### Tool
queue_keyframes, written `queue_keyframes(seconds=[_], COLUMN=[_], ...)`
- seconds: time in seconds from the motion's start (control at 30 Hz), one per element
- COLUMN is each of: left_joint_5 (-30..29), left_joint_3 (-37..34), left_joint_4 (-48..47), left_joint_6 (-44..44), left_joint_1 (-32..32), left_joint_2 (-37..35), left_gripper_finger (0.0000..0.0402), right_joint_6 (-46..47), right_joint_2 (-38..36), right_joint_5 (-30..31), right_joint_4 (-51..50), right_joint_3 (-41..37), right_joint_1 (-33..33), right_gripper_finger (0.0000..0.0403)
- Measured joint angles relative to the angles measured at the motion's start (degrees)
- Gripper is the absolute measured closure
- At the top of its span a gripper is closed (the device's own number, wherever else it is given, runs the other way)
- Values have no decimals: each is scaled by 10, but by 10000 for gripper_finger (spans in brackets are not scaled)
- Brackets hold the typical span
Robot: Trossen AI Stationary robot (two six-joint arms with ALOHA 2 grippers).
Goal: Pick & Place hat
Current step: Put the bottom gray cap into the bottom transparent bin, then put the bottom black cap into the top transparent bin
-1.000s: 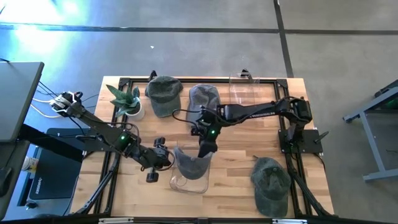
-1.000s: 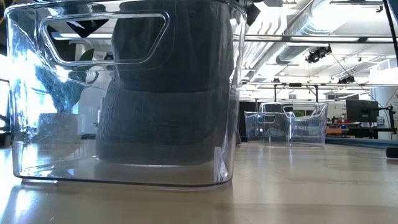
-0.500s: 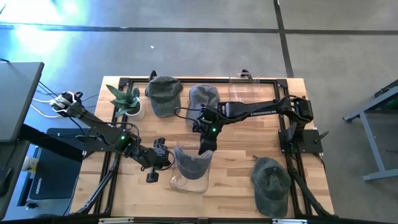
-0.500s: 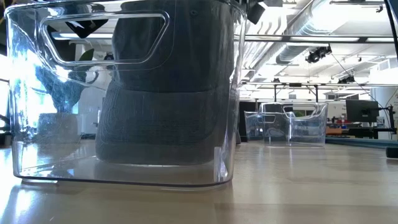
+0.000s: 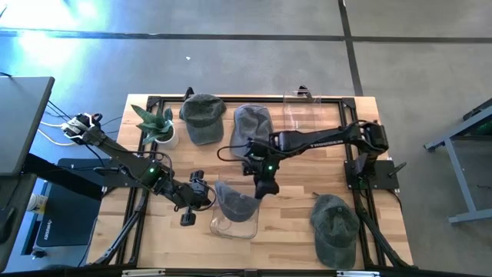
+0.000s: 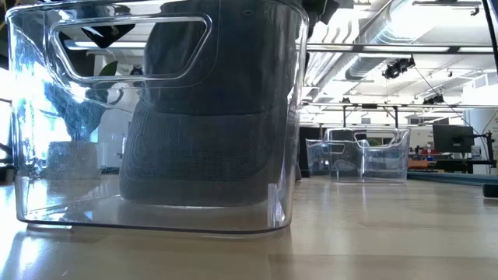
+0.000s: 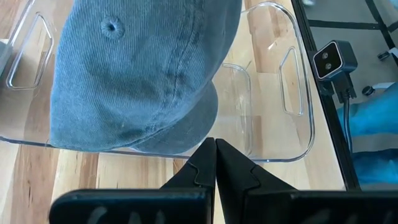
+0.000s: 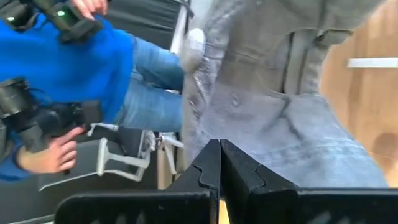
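Note:
A blue-grey hat (image 5: 233, 201) (image 7: 137, 74) stands in a clear bin (image 5: 231, 229) (image 6: 47, 155) near the table's front edge. Its lower part rests on the bin floor and its top (image 6: 210, 47) rises above the rim. My right gripper (image 5: 259, 193) (image 8: 219, 147) is over the bin's right side, shut at the hat's upper cloth. My left gripper (image 5: 208, 201) (image 7: 216, 144) is shut, right beside the bin's left wall. My right gripper has the hat's upper edge (image 8: 249, 134) at its shut fingertips, close to the seamed back part. It comes slanting down from the table's right. The fingers hide the pinch itself. The hat stands upright below it, its lower part in the bin. My left gripper: whether its shut fingertips touch the bin's left wall, I cannot tell.
Two green hats lie on the table, one at the far side (image 5: 204, 117) and one at the near right (image 5: 336, 227). A grey hat (image 5: 252, 123), a second clear bin (image 5: 304, 111) and a potted plant (image 5: 157, 127) stand along the far side. A person in blue (image 8: 74, 68) is beyond the table.
My right gripper has rolled at the wrist and its fingers have swung a little toward the table's right edge. The hat's upper part has leaned slightly the same way, while its lower part has stayed on the bin floor.

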Motion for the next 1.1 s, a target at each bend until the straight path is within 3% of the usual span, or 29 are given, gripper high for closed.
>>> queue_keyframes(seconds=[0.17,0.43,0.57,0.77,0.9,1.1], left_joint_5=[0,12,7,-34,-65,-70], left_joint_3=[0,-1,-1,-1,-1,-1], left_joint_4=[-3,-3,-2,-4,-4,-4], left_joint_6=[0,-31,-51,-62,-41,-30], left_joint_1=[0,0,0,0,0,0], left_joint_2=[0,-19,-46,-94,-109,-113], left_gripper_finger=[396,396,396,396,396,396], right_joint_6=[-12,-6,26,92,154,181], right_joint_2=[-28,-114,-155,-188,-192,-199], right_joint_5=[88,352,428,448,418,351], right_joint_4=[-14,-74,-133,-267,-378,-461], right_joint_3=[0,0,0,0,0,-26], right_joint_1=[-15,-8,26,110,167,226], right_gripper_finger=[402,401,402,395,379,298])
